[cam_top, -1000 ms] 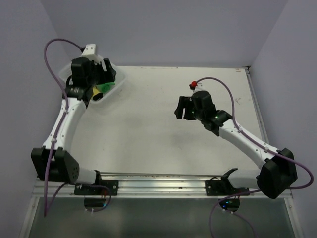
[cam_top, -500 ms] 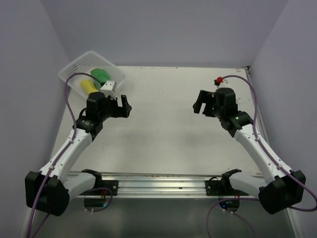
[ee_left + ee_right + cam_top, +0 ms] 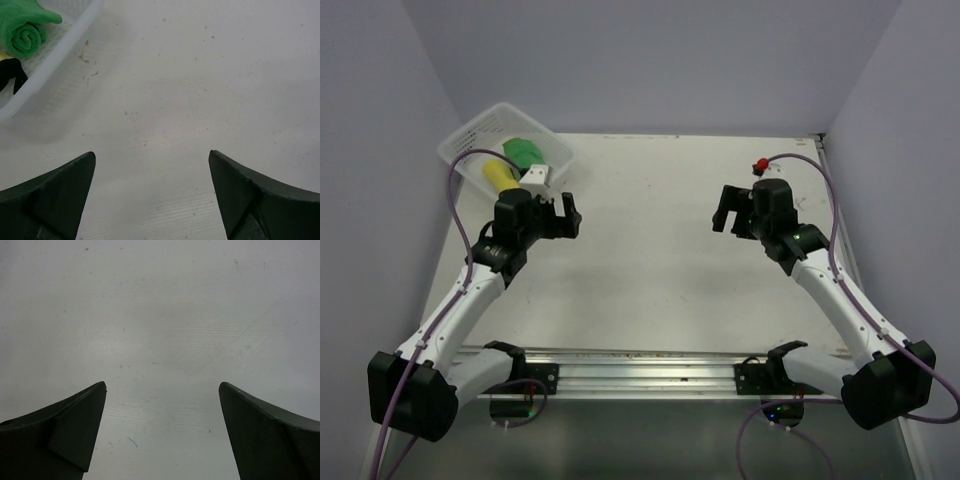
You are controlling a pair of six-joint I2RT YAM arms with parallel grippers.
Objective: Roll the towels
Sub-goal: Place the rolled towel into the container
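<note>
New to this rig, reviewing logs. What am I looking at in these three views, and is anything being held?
Two robot arms are bolted at the near edge of a white table. The overhead view looks down from behind them: left gripper, right gripper. The other two pictures come from cameras on the wrists, looking out past each arm's own dark fingers at the table.

In the table's far left corner sits a white mesh basket. Inside it are a green towel, rolled up as the left wrist view shows, and a yellow towel beside it, whose black side just shows at that view's edge.

Nothing is held: both grippers are open, with only bare table between their fingers. The right wrist view shows bare table only.
</note>
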